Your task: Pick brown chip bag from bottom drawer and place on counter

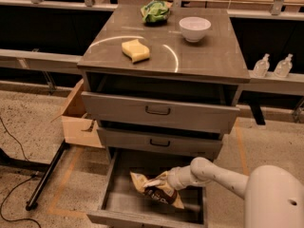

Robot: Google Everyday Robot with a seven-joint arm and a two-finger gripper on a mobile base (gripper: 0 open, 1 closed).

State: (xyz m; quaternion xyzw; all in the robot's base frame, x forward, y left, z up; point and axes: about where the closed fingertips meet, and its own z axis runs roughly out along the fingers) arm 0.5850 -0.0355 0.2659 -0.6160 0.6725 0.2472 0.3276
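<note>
The chip bag (156, 190), wrinkled, dark brown with tan ends, is held tilted by the gripper, being lifted in the pulled-out bottom drawer (110, 186), right of its middle. The gripper (166, 183) is at the bag's upper right edge. The glossy grey-brown tabletop (209, 56) tops the cabinet.

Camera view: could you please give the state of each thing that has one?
bottom drawer: pulled open.
top drawer: partly open.
middle drawer: slightly open.
brown chip bag: crumpled, inside bottom drawer.
gripper: in bottom drawer, holding the bag.
white bowl: upright on counter.
</note>
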